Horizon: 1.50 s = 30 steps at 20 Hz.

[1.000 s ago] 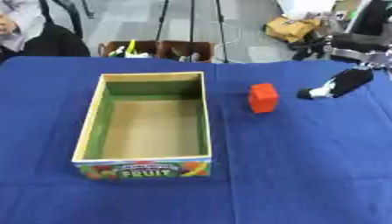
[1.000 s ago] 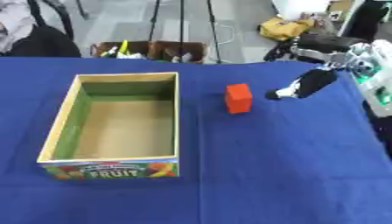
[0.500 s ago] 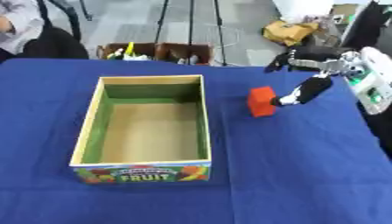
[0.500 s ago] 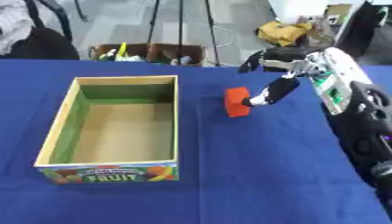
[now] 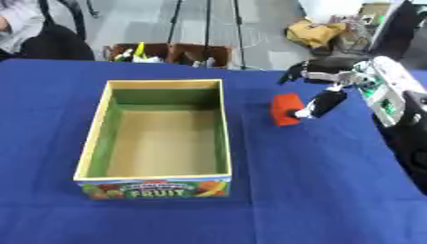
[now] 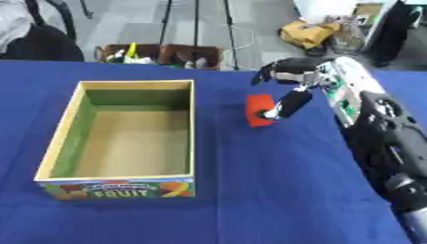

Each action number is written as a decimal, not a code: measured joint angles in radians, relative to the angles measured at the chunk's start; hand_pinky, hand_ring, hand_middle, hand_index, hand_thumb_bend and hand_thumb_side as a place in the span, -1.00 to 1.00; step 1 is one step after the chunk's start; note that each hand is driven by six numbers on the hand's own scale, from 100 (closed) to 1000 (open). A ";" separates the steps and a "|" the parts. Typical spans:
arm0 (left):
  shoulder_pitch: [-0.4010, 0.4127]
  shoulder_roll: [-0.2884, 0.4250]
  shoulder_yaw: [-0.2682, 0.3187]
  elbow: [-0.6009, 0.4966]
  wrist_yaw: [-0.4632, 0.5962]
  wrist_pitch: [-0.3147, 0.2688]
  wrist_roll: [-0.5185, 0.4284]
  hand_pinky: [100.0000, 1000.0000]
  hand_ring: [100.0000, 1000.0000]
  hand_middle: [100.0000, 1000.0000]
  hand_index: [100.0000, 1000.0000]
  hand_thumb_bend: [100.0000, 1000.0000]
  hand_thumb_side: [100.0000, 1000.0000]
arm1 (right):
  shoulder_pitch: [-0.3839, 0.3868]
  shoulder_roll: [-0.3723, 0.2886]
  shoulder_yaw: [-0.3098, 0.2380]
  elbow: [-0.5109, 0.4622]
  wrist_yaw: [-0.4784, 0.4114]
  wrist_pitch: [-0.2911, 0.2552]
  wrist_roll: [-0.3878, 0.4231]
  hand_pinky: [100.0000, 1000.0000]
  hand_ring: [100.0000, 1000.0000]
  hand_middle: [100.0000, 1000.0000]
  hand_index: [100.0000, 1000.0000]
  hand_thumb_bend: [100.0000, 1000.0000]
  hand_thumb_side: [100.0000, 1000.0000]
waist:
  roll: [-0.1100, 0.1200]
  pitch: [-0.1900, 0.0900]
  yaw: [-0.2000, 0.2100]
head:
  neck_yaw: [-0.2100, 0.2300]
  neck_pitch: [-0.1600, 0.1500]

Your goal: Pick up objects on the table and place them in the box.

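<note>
Nearest the camera, the box [image 5: 158,183] shows its printed "FRUIT" front, open at the top, and nothing can be seen inside it. It sits on the blue tablecloth [image 5: 317,200], towards the robot's left.

Further back and just to the right of the box lies the 1 object in sight, a small red block [image 6: 259,110], standing on the cloth a little apart from the box's right wall.

The right hand [image 6: 292,90] reaches in from the right side and is spread wide around the block: 1 dark digit angles down to touch, or nearly touch, the block's right face, while the others arch above and behind it, towards the far edge. Nothing is gripped yet. The left hand does not show in either view.

The step in hand looks like closing on the block. To do it well, the hand should probably settle lower so the opposing fingers come down on the block's far or left face, not over its top. Then it should close evenly so the block is not pushed away towards the box. After that, it should lift clear of the wall before moving left.

Beyond the table edge stand a crate of odds and ends [image 5: 171,53] and tripod legs.
</note>
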<state>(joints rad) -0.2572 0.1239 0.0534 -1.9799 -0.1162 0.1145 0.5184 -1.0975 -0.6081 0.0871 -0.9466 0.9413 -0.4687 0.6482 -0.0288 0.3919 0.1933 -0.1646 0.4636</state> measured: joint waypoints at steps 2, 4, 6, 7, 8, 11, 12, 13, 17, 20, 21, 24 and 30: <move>-0.001 0.000 0.000 0.000 0.000 0.000 -0.001 -0.74 -0.17 -0.18 -0.24 -1.00 0.58 | -0.002 0.001 0.000 0.006 0.014 0.000 0.008 0.49 0.76 0.75 0.84 -0.57 -0.16 | -0.002 0.003 0.003 | -0.001 0.000; -0.001 0.000 0.000 0.000 0.000 0.000 -0.003 -0.75 -0.17 -0.18 -0.24 -1.00 0.58 | -0.003 0.002 0.000 0.010 0.028 0.002 0.014 0.49 0.77 0.75 0.84 -0.59 -0.17 | -0.002 0.004 0.005 | -0.003 0.000; -0.003 0.000 0.000 0.000 0.000 0.001 -0.004 -0.75 -0.17 -0.18 -0.24 -1.00 0.58 | -0.004 0.002 0.000 0.012 0.045 0.003 0.019 0.50 0.77 0.76 0.84 -0.61 -0.17 | -0.002 0.008 0.005 | -0.005 -0.004; -0.004 0.000 0.000 0.000 0.000 0.002 -0.005 -0.75 -0.17 -0.18 -0.24 -1.00 0.58 | -0.004 0.002 0.000 0.015 0.055 0.003 0.020 0.49 0.77 0.76 0.84 -0.61 -0.17 | -0.003 0.009 0.006 | -0.006 -0.007; -0.006 0.000 0.000 0.000 0.000 0.002 -0.006 -0.75 -0.17 -0.18 -0.24 -1.00 0.58 | -0.005 0.003 0.000 0.019 0.063 0.002 0.021 0.49 0.77 0.76 0.84 -0.62 -0.17 | -0.003 0.010 0.007 | -0.006 -0.008; -0.007 0.000 0.000 0.000 0.000 0.001 -0.007 -0.75 -0.17 -0.18 -0.24 -1.00 0.58 | -0.010 0.006 0.000 0.028 0.081 0.000 0.022 0.49 0.77 0.72 0.82 -0.67 -0.19 | -0.005 0.015 0.012 | -0.011 -0.010; -0.007 0.000 0.000 0.000 0.000 0.001 -0.007 -0.75 -0.17 -0.18 -0.25 -1.00 0.58 | -0.011 0.008 0.000 0.031 0.085 -0.001 0.022 0.48 0.76 0.69 0.80 -0.69 -0.19 | -0.005 0.016 0.012 | -0.012 -0.012; -0.007 0.000 0.000 0.000 0.000 0.001 -0.007 -0.75 -0.17 -0.18 -0.25 -1.00 0.58 | -0.011 0.008 0.000 0.034 0.087 -0.002 0.022 0.47 0.76 0.66 0.77 -0.71 -0.19 | -0.005 0.017 0.013 | -0.013 -0.013; -0.007 0.000 0.000 0.000 0.000 0.001 -0.008 -0.75 -0.17 -0.18 -0.24 -1.00 0.59 | -0.012 0.009 0.000 0.035 0.088 -0.008 0.017 0.44 0.73 0.49 0.61 -0.82 -0.21 | -0.005 0.019 0.013 | -0.013 -0.016; -0.007 0.000 0.000 0.000 0.001 0.002 -0.009 -0.75 -0.17 -0.18 -0.24 -1.00 0.59 | -0.012 0.009 -0.001 0.035 0.088 -0.010 0.010 0.42 0.71 0.37 0.52 -0.86 -0.22 | -0.005 0.020 0.013 | -0.013 -0.016; -0.007 0.000 0.000 0.000 0.001 0.002 -0.009 -0.75 -0.17 -0.18 -0.24 -1.00 0.59 | -0.012 0.009 -0.001 0.035 0.088 -0.010 0.007 0.41 0.70 0.28 0.46 -0.89 -0.23 | -0.005 0.020 0.013 | -0.013 -0.016; -0.007 0.000 0.000 0.000 0.001 0.003 -0.010 -0.75 -0.17 -0.18 -0.24 -1.00 0.59 | -0.012 0.009 -0.001 0.035 0.088 -0.009 -0.003 0.36 0.64 0.07 0.31 -1.00 -0.24 | -0.005 0.021 0.013 | -0.014 -0.017; -0.007 0.000 0.000 0.000 0.001 0.004 -0.011 -0.75 -0.17 -0.18 -0.24 -1.00 0.59 | -0.012 0.009 -0.001 0.035 0.088 0.003 -0.055 0.23 0.54 -0.22 0.00 -1.00 -0.31 | -0.004 0.022 0.013 | -0.014 -0.017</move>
<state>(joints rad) -0.2645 0.1238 0.0533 -1.9799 -0.1151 0.1183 0.5076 -1.1099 -0.5992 0.0863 -0.9118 1.0292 -0.4657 0.5936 -0.0331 0.4137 0.2061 -0.1785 0.4471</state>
